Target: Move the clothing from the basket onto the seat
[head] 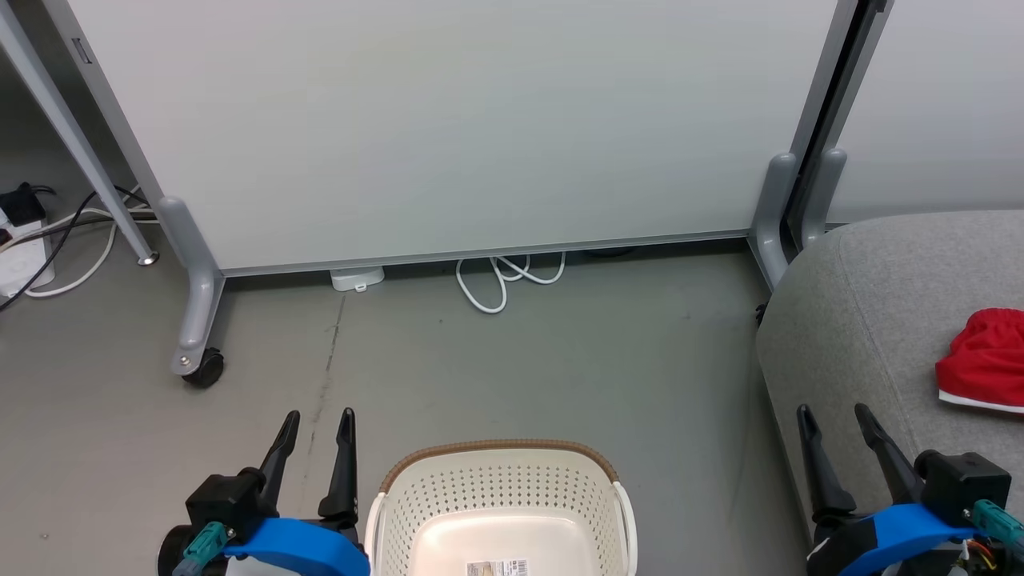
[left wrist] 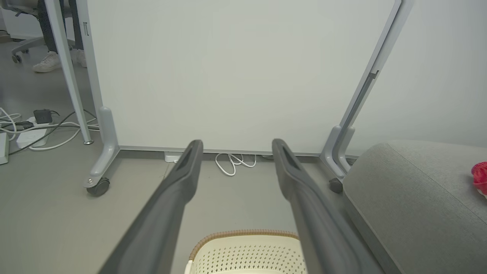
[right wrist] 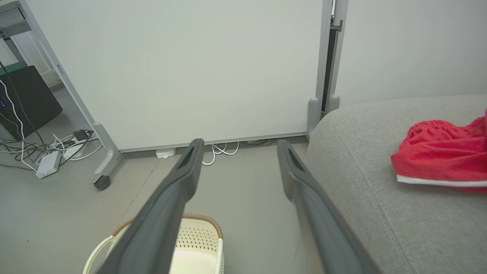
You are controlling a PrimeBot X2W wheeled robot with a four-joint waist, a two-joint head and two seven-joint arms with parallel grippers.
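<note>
Left gripper (head: 318, 416), lower left, and right gripper (head: 832, 412), lower right, both stand with fingers spread apart, empty. Red clothing (head: 984, 360) with white trim lies crumpled on the grey seat (head: 864, 320) at the right edge. The basket (head: 500, 446) sits at bottom centre on the floor (head: 560, 360), between the grippers, a label (head: 498, 568) on its bottom. A white panel (head: 480, 120) spans the top, a cable (head: 504, 280) looped beneath it.
</note>
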